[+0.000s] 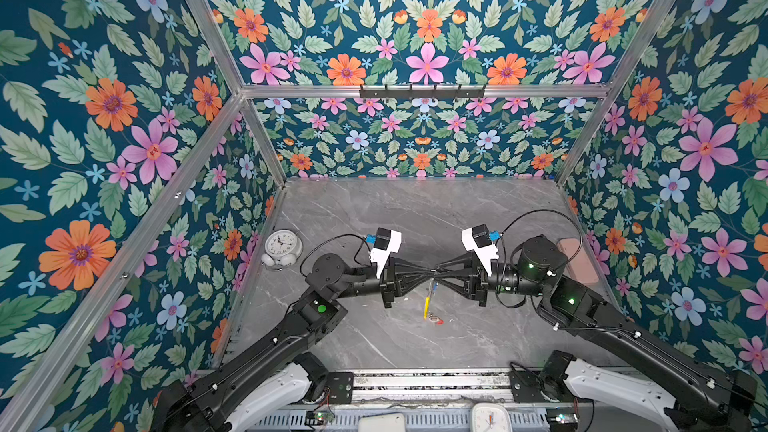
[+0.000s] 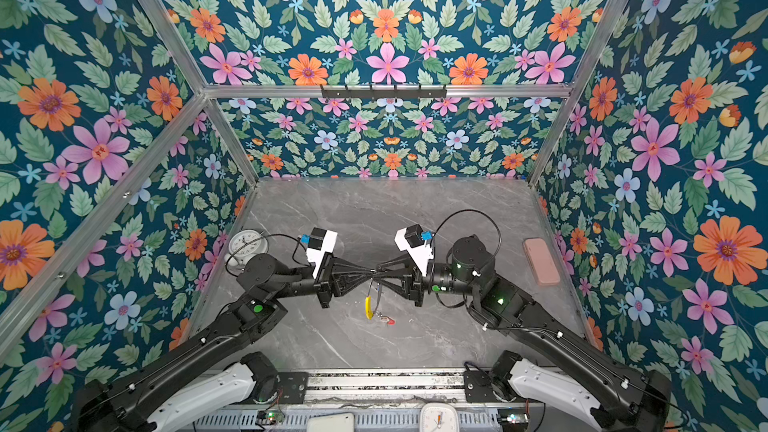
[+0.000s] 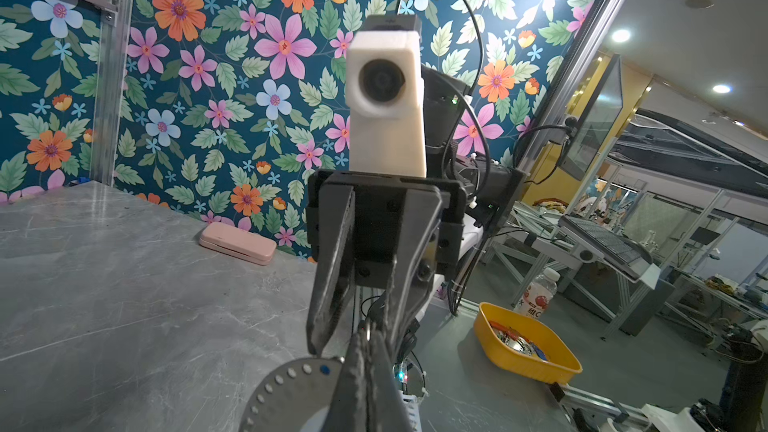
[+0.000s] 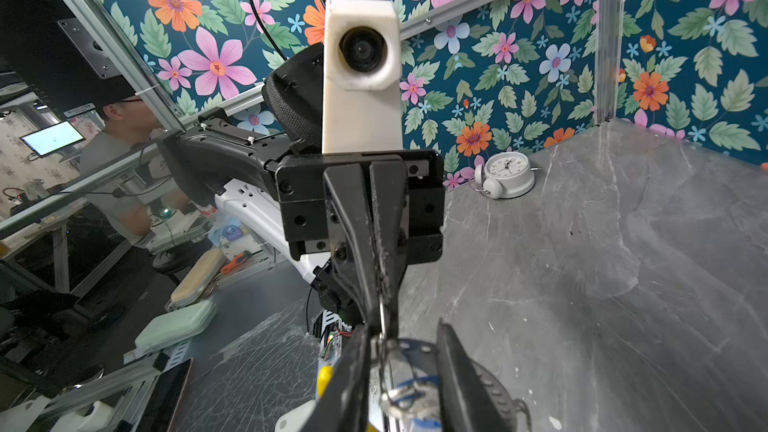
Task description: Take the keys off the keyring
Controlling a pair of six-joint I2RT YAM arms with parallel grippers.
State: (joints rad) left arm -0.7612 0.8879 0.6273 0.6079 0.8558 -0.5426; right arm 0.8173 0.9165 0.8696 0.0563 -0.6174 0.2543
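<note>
Your jaws meet tip to tip above the surface.
Left jaws clamp the keyring, which hangs below them; right jaws sit slightly apart around the blue key, grip unclear; red key at its low end.

Robotics lab, aluminium-framed floral booth, workbenches, monitor beyond

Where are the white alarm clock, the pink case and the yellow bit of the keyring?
white alarm clock (image 1: 282, 244), in a top view, middle of its dial.
pink case (image 2: 541, 261), in a top view, middle of its lid.
keyring (image 2: 368, 307), in a top view, on its yellow sleeve.
</note>
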